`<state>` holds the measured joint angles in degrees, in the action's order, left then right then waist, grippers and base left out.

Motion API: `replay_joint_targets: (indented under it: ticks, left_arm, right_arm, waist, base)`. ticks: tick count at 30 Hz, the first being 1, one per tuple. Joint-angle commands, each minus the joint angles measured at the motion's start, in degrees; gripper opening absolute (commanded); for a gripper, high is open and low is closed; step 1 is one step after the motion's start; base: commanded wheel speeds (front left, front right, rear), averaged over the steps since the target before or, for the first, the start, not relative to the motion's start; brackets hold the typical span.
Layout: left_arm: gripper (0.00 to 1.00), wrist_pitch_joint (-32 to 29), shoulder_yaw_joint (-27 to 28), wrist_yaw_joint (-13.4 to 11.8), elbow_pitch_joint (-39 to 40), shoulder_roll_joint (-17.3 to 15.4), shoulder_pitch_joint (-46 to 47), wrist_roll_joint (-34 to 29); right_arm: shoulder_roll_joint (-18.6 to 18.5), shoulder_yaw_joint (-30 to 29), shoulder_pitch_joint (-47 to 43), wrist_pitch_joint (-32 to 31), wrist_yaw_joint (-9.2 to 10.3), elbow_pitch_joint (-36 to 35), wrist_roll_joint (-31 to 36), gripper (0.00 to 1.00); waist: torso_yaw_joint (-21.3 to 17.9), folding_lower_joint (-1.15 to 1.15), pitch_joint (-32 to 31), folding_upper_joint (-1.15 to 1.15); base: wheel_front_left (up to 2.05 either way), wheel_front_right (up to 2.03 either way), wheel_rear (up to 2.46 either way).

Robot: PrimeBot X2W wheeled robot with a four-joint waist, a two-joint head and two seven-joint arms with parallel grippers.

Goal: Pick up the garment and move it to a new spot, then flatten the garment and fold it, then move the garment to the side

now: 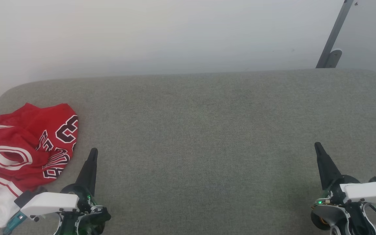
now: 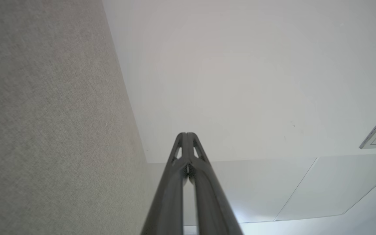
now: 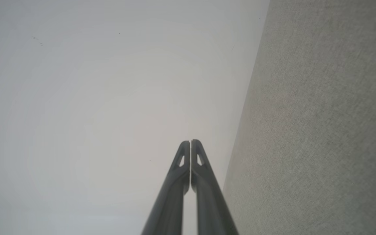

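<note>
The garment (image 1: 31, 143), a red jersey with white sleeves, striped trim and dark white-outlined lettering, lies crumpled at the left end of the grey fabric surface (image 1: 201, 137). My left gripper (image 1: 93, 151) is shut and empty just right of the garment's lower edge, fingers pointing away from me. In the left wrist view the left gripper (image 2: 186, 134) has its tips pressed together against the white wall. My right gripper (image 1: 317, 145) is shut and empty at the lower right, far from the garment. Its tips (image 3: 190, 142) meet in the right wrist view too.
A white wall (image 1: 175, 36) rises behind the surface's far edge. A grey metal post (image 1: 335, 36) leans at the back right. The surface's left end is rounded, close to the garment.
</note>
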<state>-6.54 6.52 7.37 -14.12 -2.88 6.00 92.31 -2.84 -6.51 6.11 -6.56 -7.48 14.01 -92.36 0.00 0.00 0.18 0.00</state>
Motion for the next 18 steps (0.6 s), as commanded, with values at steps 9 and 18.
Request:
replay_joint_targets:
  ticks: [9,18]
  left_arm:
    - [0.00,-0.15,-0.04,0.23,0.08,0.01,0.56,0.21]
    - [0.00,-0.15,-0.04,0.23,0.08,0.01,0.56,0.21]
  right_arm:
    - [0.15,-0.02,0.34,-0.09,-0.02,0.16,-0.11,0.00]
    - [0.15,-0.02,0.34,-0.08,-0.02,0.16,-0.11,0.00]
  waist:
    - [0.00,0.00,0.00,0.00]
    - [0.00,0.00,0.00,0.00]
  base:
    - [0.00,0.00,0.00]
    - [0.00,0.00,0.00]
